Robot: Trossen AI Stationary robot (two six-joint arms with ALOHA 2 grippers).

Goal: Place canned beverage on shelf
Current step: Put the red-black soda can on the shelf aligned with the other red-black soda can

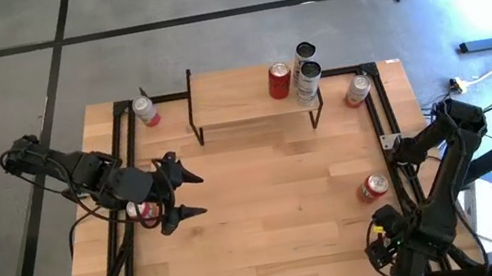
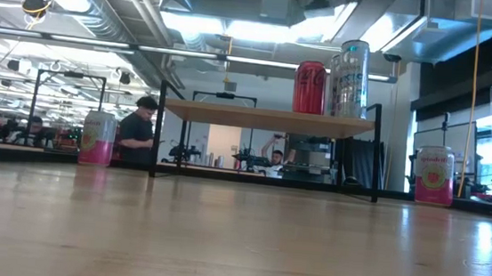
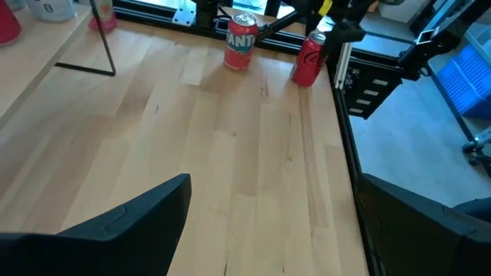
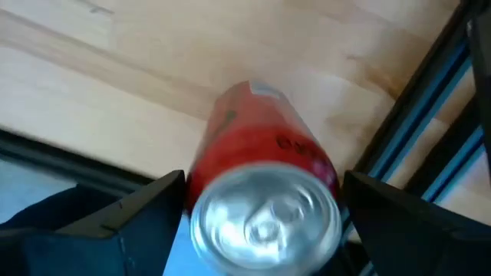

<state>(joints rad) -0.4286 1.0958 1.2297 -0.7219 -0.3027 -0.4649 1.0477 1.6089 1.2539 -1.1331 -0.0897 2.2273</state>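
The shelf [image 1: 239, 99] stands at the table's far side; it also shows in the low view [image 2: 266, 117]. On its right end stand a red can [image 1: 280, 80] and two silver cans [image 1: 307, 81]. My right gripper [image 4: 261, 222] is at the table's right edge, shut on a red can [image 1: 374, 184]. This can shows in the left wrist view [image 3: 308, 57], beside a Fanta can [image 3: 240, 42]. My left gripper [image 1: 190, 195] is open and empty over the table's left part. My right gripper has the red can between its two fingers [image 4: 153, 207], one on each side of the can's wall near its top [image 4: 201, 192]. The fingers come from above. The can is upright; whether its bottom rests on the table I cannot tell.
Pink cans stand at the shelf's far left [image 1: 146, 111] and far right [image 1: 357, 90]. Another can [image 1: 144, 212] sits under my left arm. A black rail [image 4: 418, 146] runs along the table's right edge. Bare wood [image 1: 280, 213] lies in front of the shelf. People show in the room behind [image 2: 137, 133].
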